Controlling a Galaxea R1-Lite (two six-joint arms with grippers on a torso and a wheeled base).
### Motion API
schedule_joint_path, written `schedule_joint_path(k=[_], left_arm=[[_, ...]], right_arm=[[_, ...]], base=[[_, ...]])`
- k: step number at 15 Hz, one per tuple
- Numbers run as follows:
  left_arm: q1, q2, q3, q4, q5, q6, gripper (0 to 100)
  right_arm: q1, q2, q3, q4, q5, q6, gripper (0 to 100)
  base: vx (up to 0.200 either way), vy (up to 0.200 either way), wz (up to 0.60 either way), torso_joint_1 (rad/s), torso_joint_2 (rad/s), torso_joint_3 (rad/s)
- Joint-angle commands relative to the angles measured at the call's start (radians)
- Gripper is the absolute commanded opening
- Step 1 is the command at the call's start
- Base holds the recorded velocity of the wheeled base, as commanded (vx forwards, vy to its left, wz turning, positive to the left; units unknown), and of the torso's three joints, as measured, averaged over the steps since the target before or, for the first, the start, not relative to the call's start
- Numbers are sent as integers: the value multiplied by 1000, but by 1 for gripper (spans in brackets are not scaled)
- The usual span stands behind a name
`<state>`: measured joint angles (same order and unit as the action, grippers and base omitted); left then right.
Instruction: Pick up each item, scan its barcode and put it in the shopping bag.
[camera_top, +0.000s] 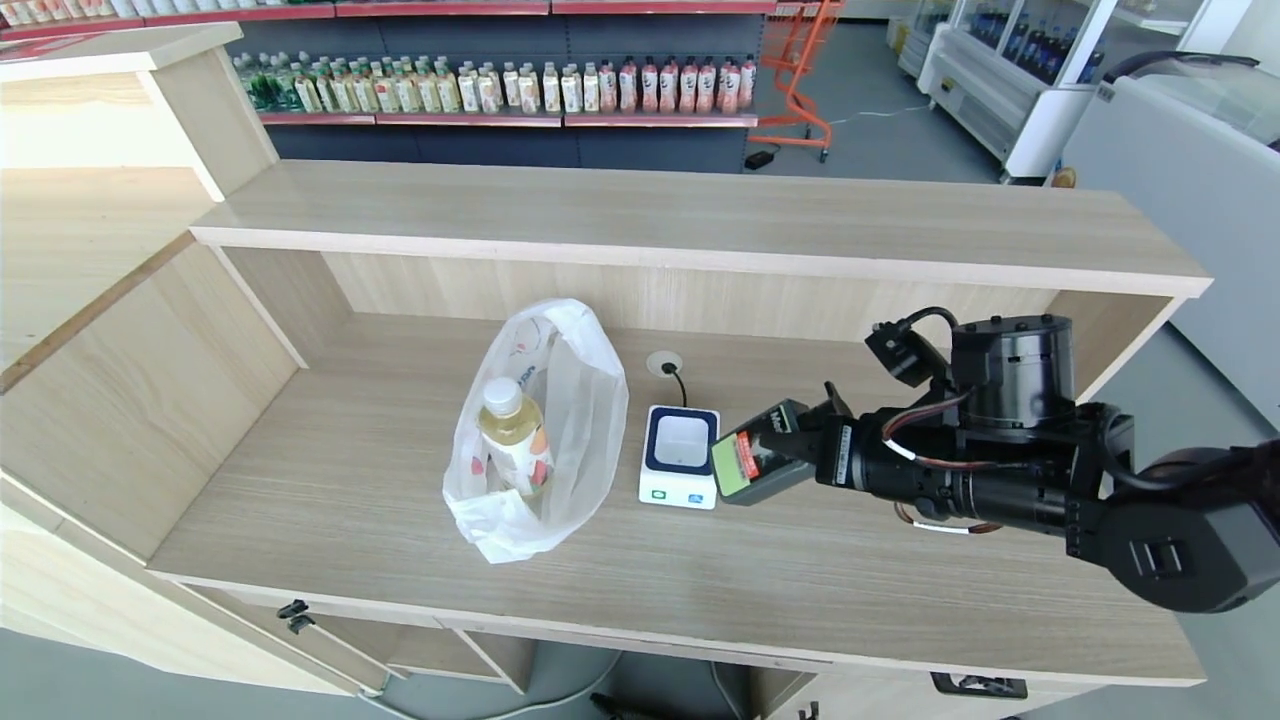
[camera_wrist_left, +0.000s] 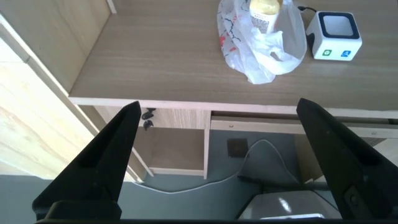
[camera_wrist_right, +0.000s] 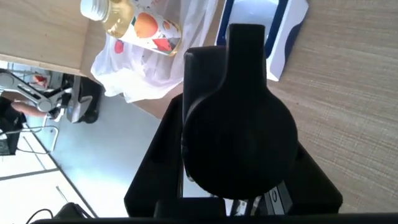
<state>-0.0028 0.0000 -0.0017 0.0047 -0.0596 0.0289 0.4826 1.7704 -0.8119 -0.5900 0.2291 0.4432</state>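
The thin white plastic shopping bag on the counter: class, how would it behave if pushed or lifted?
The thin white plastic shopping bag looks crumpled and sagging, so probably floppy, folding under a push. The capped drink bottle inside likely weighs it down, yet might tip. Dropping in the right pincer's small green box may collapse its loose mouth.

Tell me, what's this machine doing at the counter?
The right gripper, jaws shut, holds a small green box with a red label beside the white and dark blue barcode scanner on the wooden counter. A capped bottle of yellowish drink already stands in the thin white plastic shopping bag. The left gripper hangs open and empty, back from the counter's front edge.
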Motion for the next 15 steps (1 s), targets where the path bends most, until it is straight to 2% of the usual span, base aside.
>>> schedule_joint_path(k=[1, 7, 11, 15], left_arm=[[1, 2, 0, 0, 1, -1, 100], [1, 2, 0, 0, 0, -1, 100], [1, 0, 0, 0, 1, -1, 100], [1, 0, 0, 0, 0, -1, 100]], right_arm=[[-1, 0, 2, -2, -1, 5, 0], [2, 96, -27, -11, -30, -26, 0], [2, 221, -69, -117, -86, -86, 0], [13, 316, -181, -122, -79, -80, 0]], base=[[200, 0, 0, -17, -2, 7], [0, 0, 0, 0, 0, 0], [0, 0, 0, 0, 0, 0], [0, 0, 0, 0, 0, 0]])
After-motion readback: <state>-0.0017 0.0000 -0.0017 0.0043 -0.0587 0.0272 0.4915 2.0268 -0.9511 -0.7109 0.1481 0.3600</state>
